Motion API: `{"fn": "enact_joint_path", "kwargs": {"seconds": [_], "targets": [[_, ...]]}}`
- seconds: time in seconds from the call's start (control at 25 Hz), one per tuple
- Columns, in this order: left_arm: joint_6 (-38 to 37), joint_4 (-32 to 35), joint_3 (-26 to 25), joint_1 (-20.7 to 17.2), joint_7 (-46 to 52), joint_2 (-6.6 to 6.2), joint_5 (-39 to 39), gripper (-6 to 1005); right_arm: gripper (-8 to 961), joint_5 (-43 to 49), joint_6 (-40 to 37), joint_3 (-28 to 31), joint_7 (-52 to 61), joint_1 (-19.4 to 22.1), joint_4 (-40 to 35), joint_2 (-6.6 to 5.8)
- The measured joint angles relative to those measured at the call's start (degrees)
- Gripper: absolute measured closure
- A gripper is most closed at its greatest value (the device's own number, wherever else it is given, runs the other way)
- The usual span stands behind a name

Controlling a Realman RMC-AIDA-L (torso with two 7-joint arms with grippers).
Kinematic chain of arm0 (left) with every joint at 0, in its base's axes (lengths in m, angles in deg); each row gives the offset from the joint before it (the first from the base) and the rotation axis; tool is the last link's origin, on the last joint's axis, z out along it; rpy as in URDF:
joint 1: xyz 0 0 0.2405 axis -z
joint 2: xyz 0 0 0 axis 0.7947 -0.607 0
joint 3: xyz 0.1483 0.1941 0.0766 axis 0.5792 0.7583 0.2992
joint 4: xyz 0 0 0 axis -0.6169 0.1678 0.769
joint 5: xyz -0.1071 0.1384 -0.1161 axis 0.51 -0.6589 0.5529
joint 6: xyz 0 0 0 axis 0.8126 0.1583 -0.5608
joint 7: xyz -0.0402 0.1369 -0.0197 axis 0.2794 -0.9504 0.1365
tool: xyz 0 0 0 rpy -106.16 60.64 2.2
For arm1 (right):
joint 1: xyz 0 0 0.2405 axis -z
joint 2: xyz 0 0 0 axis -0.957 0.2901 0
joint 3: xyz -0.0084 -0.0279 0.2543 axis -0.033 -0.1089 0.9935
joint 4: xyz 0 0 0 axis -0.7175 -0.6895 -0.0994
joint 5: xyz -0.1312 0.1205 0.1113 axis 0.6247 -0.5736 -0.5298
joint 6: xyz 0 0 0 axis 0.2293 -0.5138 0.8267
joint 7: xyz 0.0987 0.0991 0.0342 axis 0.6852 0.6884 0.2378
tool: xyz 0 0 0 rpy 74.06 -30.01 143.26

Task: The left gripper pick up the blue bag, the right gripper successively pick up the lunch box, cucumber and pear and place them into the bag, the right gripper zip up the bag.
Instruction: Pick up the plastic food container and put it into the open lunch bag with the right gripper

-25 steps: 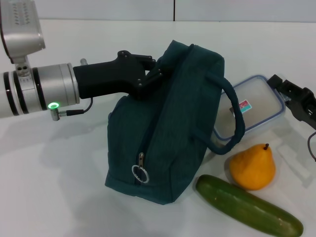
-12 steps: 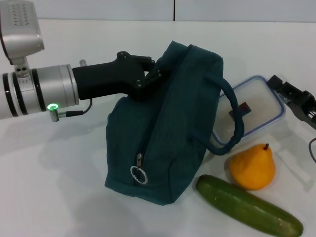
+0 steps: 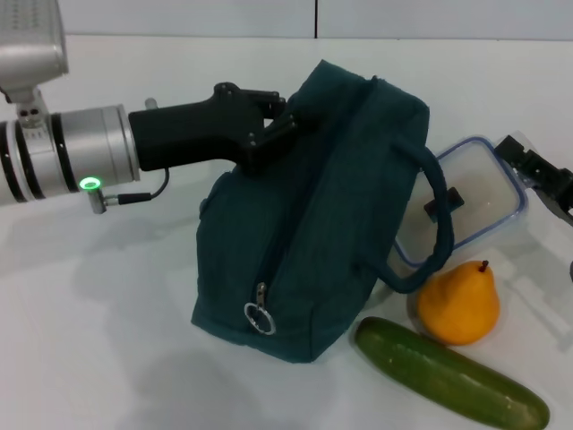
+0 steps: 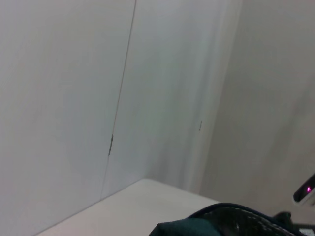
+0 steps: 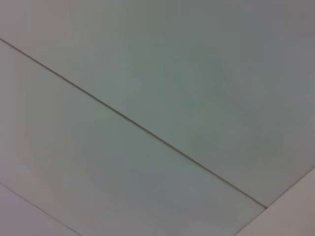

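Observation:
The blue bag (image 3: 313, 224) stands tilted in the middle of the table, its zipper ring (image 3: 259, 318) low on the front. My left gripper (image 3: 269, 125) is shut on the bag's upper left edge. A strip of the bag (image 4: 197, 227) shows in the left wrist view. One loop handle (image 3: 439, 224) hangs in front of the clear lunch box (image 3: 483, 193), which lies behind the bag on the right. My right gripper (image 3: 537, 175) sits at the box's right edge. The orange pear (image 3: 458, 303) and the green cucumber (image 3: 452, 374) lie in front of the box.
The white table (image 3: 98, 340) stretches out to the left and front of the bag. A pale wall (image 3: 313, 18) runs along the back. The right wrist view shows only pale panels (image 5: 157, 118).
The bag has shifted to the right with my left gripper on it, and its handle now covers more of the lunch box. The box and my right gripper sit slightly farther right.

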State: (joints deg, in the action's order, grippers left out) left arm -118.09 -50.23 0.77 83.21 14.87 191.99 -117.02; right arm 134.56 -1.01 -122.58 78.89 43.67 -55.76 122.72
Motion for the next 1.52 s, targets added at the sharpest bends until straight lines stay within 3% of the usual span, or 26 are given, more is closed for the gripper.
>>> {"fn": "enact_joint_path", "kwargs": {"seconds": [0.92,1.52], "targets": [[0.43,5.85,3.23,1.49,9.21,0.08,-2.57,884,858,-0.24,-2.88,-0.29,-5.88,2.83,-7.16,-0.12],[3.41,5.88,3.25,3.14,12.53,0.08,-5.03,885,840,-3.18,-11.58,0.10,-1.17,4.30,-19.78,-0.80]]}}
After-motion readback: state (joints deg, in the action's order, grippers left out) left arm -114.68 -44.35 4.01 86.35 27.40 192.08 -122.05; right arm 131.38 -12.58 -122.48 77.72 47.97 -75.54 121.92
